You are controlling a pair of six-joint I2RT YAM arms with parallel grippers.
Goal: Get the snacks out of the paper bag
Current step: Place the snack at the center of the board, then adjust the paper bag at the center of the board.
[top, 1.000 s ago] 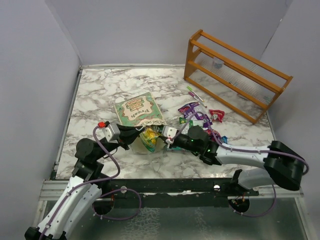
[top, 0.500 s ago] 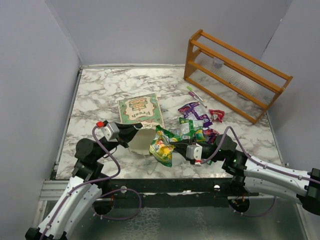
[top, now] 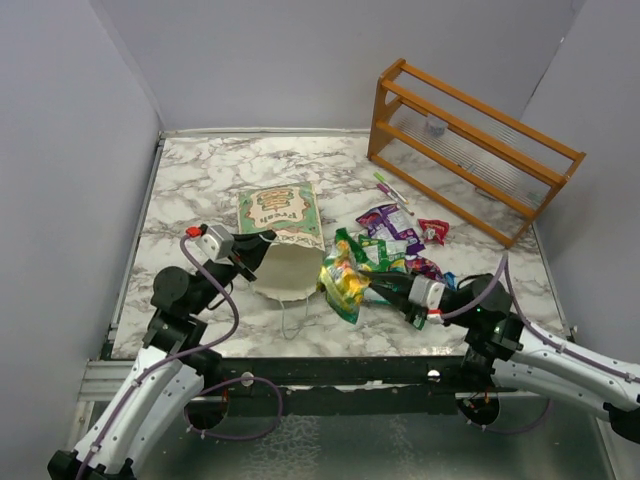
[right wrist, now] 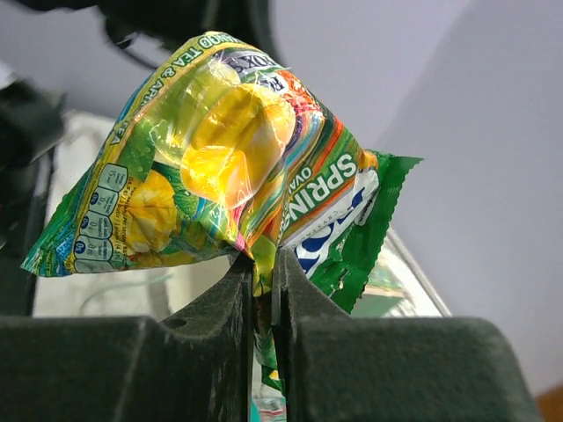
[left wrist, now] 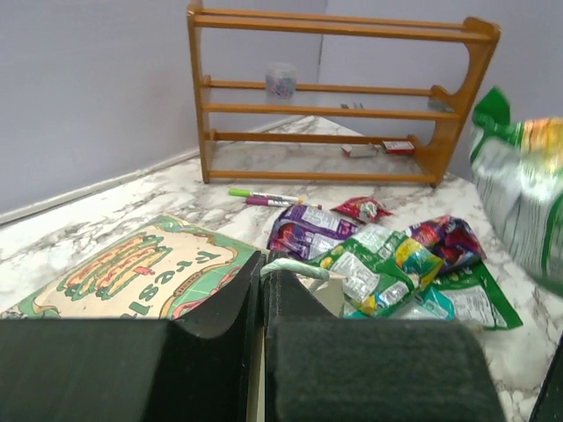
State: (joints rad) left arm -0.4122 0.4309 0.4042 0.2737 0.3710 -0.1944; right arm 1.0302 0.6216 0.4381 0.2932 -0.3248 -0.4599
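Note:
The pale green paper bag lies on its side, its cream mouth facing the near edge. My left gripper is shut on one of the bag's white cord handles, which shows at its fingertips. My right gripper is shut on a yellow-green snack packet, held just right of the bag mouth and above the table. In the right wrist view the packet is the only one in the gripper. Several more snacks lie in a pile to the right; the left wrist view shows them too.
A wooden rack stands at the back right, also in the left wrist view. A purple-pink pen and a green pen lie in front of it. The bag's other white cord handle trails on the marble table. Grey walls enclose the table.
My right gripper has drawn the yellow-green packet out of the bag mouth and moved right with it. The bag has shifted and its mouth now stands open and empty-looking.

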